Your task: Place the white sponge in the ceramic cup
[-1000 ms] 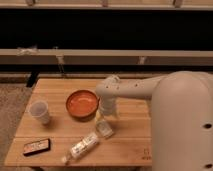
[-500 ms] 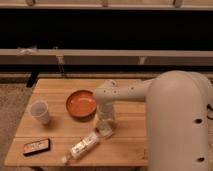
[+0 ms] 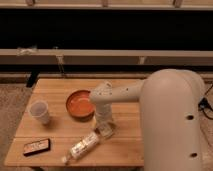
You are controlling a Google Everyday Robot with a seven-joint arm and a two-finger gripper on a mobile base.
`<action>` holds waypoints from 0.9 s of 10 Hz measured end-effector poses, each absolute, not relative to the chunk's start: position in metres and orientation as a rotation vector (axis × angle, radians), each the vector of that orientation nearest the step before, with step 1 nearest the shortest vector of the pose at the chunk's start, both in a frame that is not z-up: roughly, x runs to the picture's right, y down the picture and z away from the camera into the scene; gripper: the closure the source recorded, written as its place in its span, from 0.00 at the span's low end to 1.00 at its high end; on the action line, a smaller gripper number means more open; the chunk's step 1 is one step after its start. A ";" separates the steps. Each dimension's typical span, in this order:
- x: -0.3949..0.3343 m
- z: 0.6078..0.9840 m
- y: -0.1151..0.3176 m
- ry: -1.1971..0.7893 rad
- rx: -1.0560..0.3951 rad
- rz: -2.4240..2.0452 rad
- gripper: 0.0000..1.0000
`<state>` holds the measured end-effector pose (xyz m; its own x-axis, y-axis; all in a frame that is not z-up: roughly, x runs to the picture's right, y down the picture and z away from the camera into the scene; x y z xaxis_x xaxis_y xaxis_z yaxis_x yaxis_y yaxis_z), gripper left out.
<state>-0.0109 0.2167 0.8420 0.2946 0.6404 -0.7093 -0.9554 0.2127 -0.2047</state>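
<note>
One wooden slatted table (image 3: 125,147) is seen, and on it one of each thing: a wide orange round bowl (image 3: 80,104), a small pale whitish-grey ceramic cup (image 3: 40,111), a small off-white sponge (image 3: 111,133), a clear plastic bottle with a white label (image 3: 83,146), and a flat dark rectangular object with a reddish face (image 3: 36,146).

The white arm's gripper (image 3: 105,130) is pointed downward just right of and below the orange bowl, set over the sponge, which is largely covered by it. The gripper is open and closing, but whether the sponge is touched cannot be told.

The cup is stood upright left of the bowl. The bottle is laid on its side below the bowl, just beside the gripper. The dark object is laid below and left of the bowl.
</note>
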 end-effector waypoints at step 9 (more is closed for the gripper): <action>0.008 0.815 0.163 0.442 -0.620 1.263 1.00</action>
